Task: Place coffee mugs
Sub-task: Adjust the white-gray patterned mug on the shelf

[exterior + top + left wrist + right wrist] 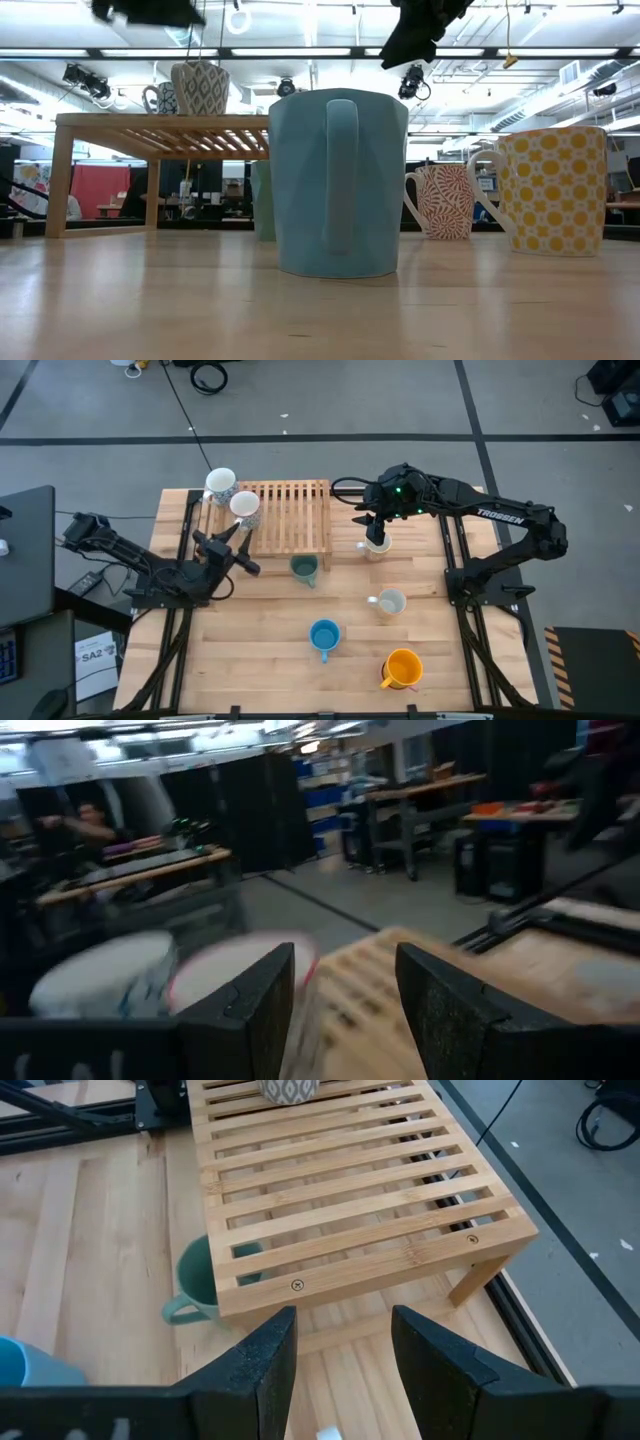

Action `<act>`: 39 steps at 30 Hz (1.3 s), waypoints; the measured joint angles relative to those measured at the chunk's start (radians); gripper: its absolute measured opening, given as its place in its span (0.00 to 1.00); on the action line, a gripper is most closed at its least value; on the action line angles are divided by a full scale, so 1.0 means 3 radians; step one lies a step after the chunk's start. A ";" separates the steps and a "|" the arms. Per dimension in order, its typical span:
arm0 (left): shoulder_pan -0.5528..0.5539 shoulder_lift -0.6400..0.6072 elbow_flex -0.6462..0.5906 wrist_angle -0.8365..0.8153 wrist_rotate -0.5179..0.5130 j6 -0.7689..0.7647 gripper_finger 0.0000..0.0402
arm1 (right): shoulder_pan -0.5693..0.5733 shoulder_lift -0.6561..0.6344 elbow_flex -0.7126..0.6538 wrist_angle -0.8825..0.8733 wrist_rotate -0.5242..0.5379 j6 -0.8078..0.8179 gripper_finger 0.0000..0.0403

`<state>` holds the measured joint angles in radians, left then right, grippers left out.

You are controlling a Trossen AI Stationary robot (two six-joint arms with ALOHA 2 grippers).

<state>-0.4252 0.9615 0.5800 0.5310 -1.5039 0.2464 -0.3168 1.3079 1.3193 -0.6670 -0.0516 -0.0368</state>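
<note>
While two mugs already sit on the wooden rack (285, 518), most of the job looks undone to me. On the rack's far left corner stands a white patterned mug (220, 485), and a second pale mug (245, 506) sits just near it, both up on the slats. The left gripper (238, 532) hangs right beside that second mug with its fingers spread apart and nothing between them, so I think it has just let go of it, though that is only my guess. Down on the table (260, 650) five mugs wait. A green mug (304, 568) sits by the rack's near right corner, partly tucked under it. A cream mug (388, 602) stands to the right, a blue mug (324, 635) is nearer to us, and an orange mug (402, 668) is nearest, on the right. The right gripper (375, 530) hovers over a small pale mug (377, 546) just right of the rack, its fingers open and empty. That mug is partly hidden under the gripper, so I cannot tell its pattern from above. From table height a red and white patterned mug (440, 201) shows, and I cannot say for sure which one from above it is. The left wrist view is smeared, so both rack mugs look like pale blobs there.
</note>
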 joint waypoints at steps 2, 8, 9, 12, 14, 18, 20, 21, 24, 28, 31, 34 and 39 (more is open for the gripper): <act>0.0023 0.0000 0.0225 -0.0007 0.0220 0.0222 0.46 | 0.0001 0.0000 0.0000 0.0000 0.0000 0.0000 0.42; 0.0238 0.0001 0.0940 -0.0088 0.0687 0.0603 0.46 | 0.0001 0.0000 0.0000 0.0000 0.0000 0.0000 0.42; 0.0288 0.0001 0.1061 -0.0186 0.0710 0.0614 0.46 | 0.0000 0.0000 0.0000 0.0000 0.0000 0.0000 0.42; 0.0460 0.0052 0.1439 -0.0570 0.0799 0.0594 0.46 | 0.0001 0.0000 0.0000 0.0001 0.0001 0.0000 0.42; 0.0575 0.0138 0.1688 -0.0848 0.0859 0.0523 0.46 | 0.0000 0.0000 0.0000 0.0000 0.0000 0.0000 0.42; 0.0797 0.0386 0.2190 -0.1446 0.0945 0.0388 0.46 | 0.0001 0.0000 0.0000 -0.0001 0.0000 0.0000 0.42; 0.0890 0.0517 0.2405 -0.1770 0.1006 0.0255 0.46 | 0.0001 0.0000 0.0000 -0.0001 -0.0002 0.0001 0.42; 0.0931 0.0580 0.2498 -0.1947 0.1023 0.0174 0.46 | 0.0001 0.0000 0.0000 -0.0001 -0.0004 0.0001 0.42; 0.1048 0.0744 0.2758 -0.2522 0.1200 -0.0191 0.46 | 0.0001 0.0000 0.0000 -0.0006 -0.0005 0.0001 0.42; 0.1248 0.0901 0.3027 -0.3382 0.1900 -0.0908 0.46 | 0.0001 0.0000 0.0000 -0.0026 -0.0005 0.0001 0.42; 0.1439 0.0998 0.3166 -0.3946 0.2543 -0.1375 0.46 | 0.0000 0.0000 0.0000 -0.0051 -0.0007 0.0001 0.42; 0.1653 0.1058 0.3244 -0.4398 0.3045 -0.1711 0.46 | 0.0001 0.0000 0.0000 -0.0059 -0.0007 0.0001 0.42; 0.2008 0.1133 0.3252 -0.4901 0.3509 -0.2050 0.46 | 0.0000 0.0000 0.0000 -0.0058 -0.0007 0.0001 0.42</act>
<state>0.1772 1.3013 1.5554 -0.9394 -0.4513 -0.3685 -0.3167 1.3079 1.3193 -0.6843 -0.0539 -0.0365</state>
